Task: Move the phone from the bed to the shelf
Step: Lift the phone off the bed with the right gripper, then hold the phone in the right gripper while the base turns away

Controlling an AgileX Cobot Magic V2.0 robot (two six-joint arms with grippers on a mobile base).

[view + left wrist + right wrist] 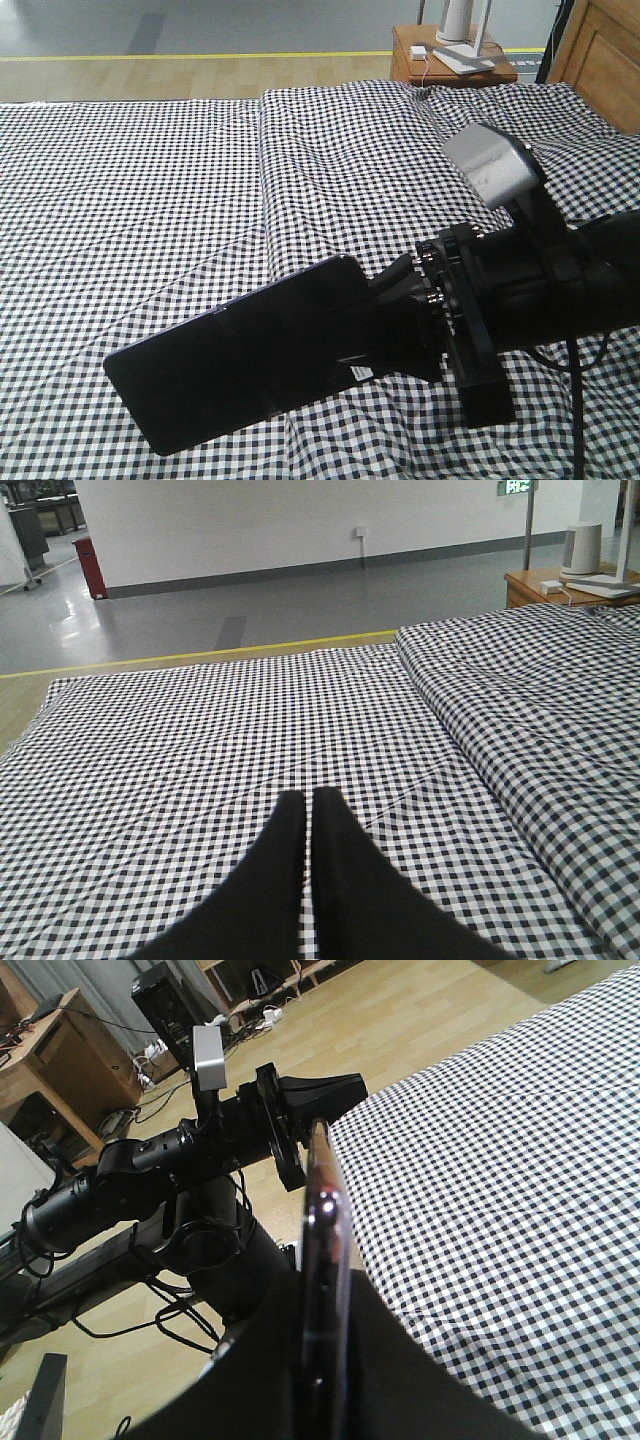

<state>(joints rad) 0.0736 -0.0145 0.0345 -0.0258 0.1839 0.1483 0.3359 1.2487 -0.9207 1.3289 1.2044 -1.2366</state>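
While the right gripper (385,320) clamps the phone (230,360), jutting toward eight o'clock over the bed (150,170), the left gripper (305,802) is closed.

The phone (235,365), a thin glossy black slab with a small white sticker near its gripped end, is clamped by that end between the fingers of the right gripper (365,330). It juts out leftward from them, broad face tilted upward. The bed (150,180), covered in black-and-white gingham creased in long folds, spreads below and around the claw.
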